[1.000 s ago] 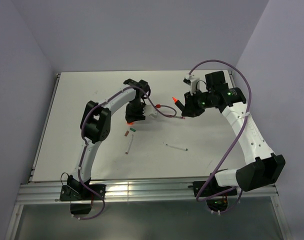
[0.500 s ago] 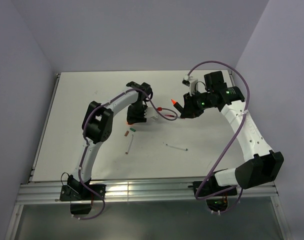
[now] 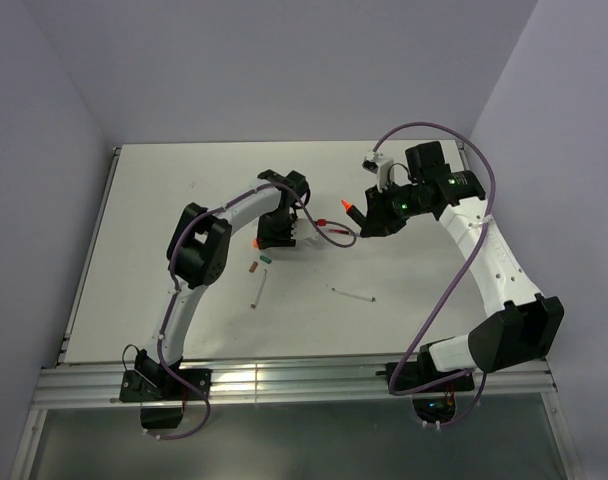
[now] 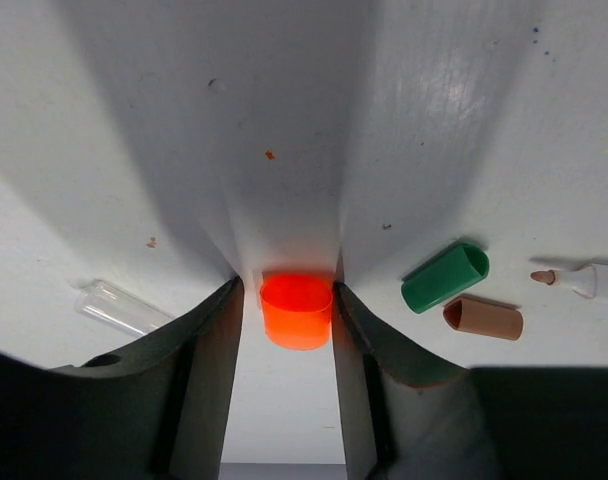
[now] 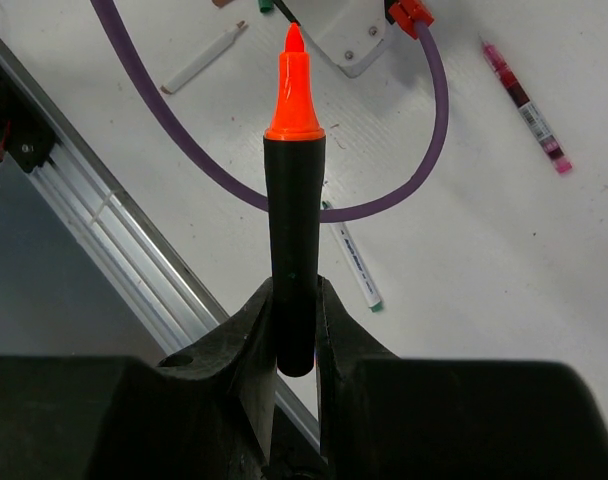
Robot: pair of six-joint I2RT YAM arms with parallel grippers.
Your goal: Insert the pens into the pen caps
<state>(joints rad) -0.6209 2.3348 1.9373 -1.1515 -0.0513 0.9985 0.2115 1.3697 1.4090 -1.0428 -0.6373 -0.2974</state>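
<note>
The bright orange cap [image 4: 296, 310] sits on the table between the fingertips of my left gripper [image 4: 289, 300], which is closed in on it; in the top view the cap [image 3: 255, 243] shows just beside that gripper [image 3: 274, 235]. The green cap [image 4: 445, 277] and the brownish-red cap [image 4: 483, 318] lie just to the near side. My right gripper [image 5: 296, 300] is shut on the black marker [image 5: 294, 230], held above the table with its orange tip [image 3: 346, 203] pointing toward the left arm. The dark red pen [image 5: 529, 100] lies on the table.
One white pen [image 3: 257, 291] lies near the two small caps, another [image 3: 352, 294] in the middle. A clear tube [image 4: 119, 306] lies behind the left fingers. A purple cable [image 5: 424, 150] loops over the table. The metal rail [image 3: 284, 380] runs along the near edge.
My left wrist has shifted slightly right over the orange cap, which stayed in place. My right gripper has kept the marker about in place.
</note>
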